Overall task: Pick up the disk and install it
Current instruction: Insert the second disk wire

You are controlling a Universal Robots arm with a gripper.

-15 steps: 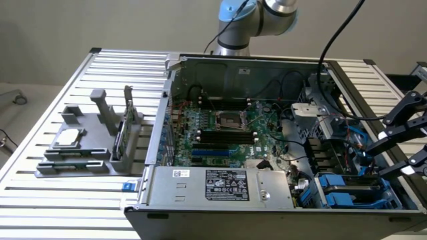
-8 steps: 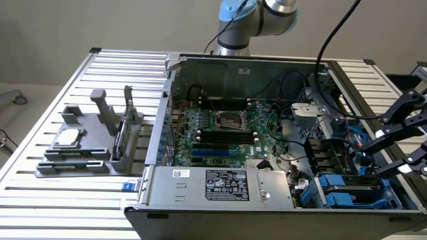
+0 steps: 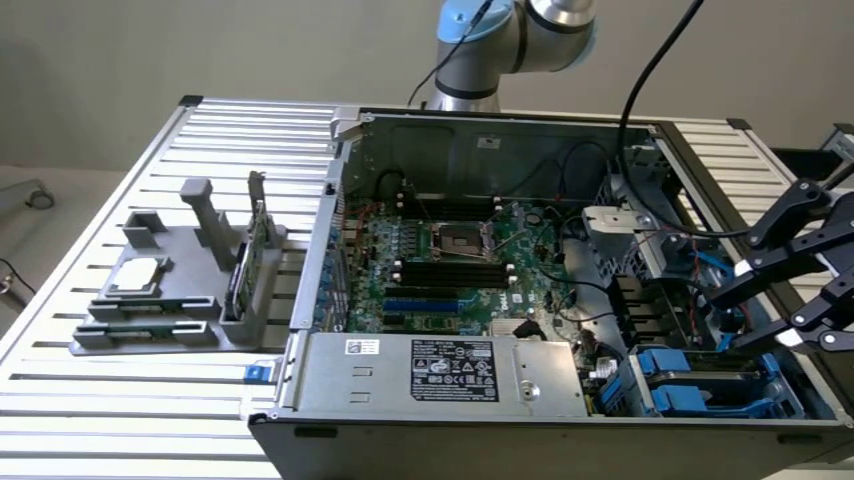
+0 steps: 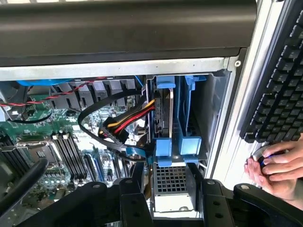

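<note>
Gripper (image 3: 787, 300) hangs over the case's (image 3: 400, 130) drive-bay corner, fingers spread wide, holding nothing; disk (image 4: 163, 113) sits in its blue bay, apparently installed, little left.

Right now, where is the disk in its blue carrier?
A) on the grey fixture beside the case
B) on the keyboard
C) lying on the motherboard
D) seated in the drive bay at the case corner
D: the disk, edged by its blue carrier, sits upright in the drive bay of the open computer case, with the gripper just outside it.
</note>
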